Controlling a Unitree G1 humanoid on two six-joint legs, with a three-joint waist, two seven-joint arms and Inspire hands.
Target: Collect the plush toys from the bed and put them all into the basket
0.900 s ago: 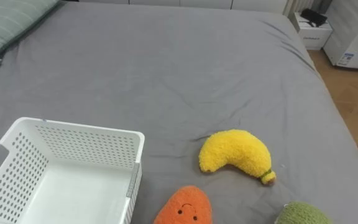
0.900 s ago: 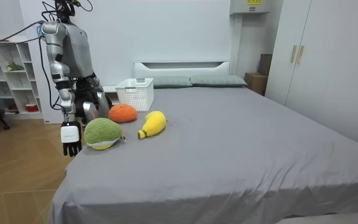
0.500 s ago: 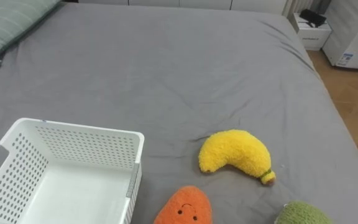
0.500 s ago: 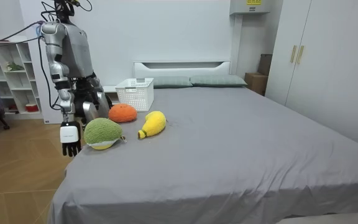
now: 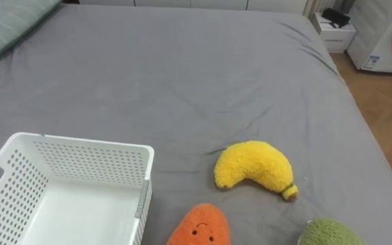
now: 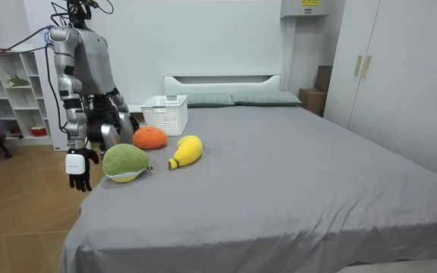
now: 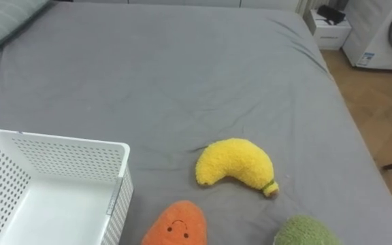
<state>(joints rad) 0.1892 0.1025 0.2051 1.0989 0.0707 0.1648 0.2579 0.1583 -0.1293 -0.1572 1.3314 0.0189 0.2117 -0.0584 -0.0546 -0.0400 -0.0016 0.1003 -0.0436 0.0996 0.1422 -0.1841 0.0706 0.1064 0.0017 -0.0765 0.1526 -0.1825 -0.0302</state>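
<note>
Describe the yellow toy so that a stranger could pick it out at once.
On the big grey-sheeted bed, find the white perforated basket near one edge. Three plush toys lie on the sheet beside it: an orange toy, a green toy and the yellow toy. It alone is curved like a banana, with a small darker tip.

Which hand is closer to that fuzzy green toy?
Right. Its right hand hangs beside the bed, next to the green toy; its left hand would be beyond its body, toward the white basket.
</note>
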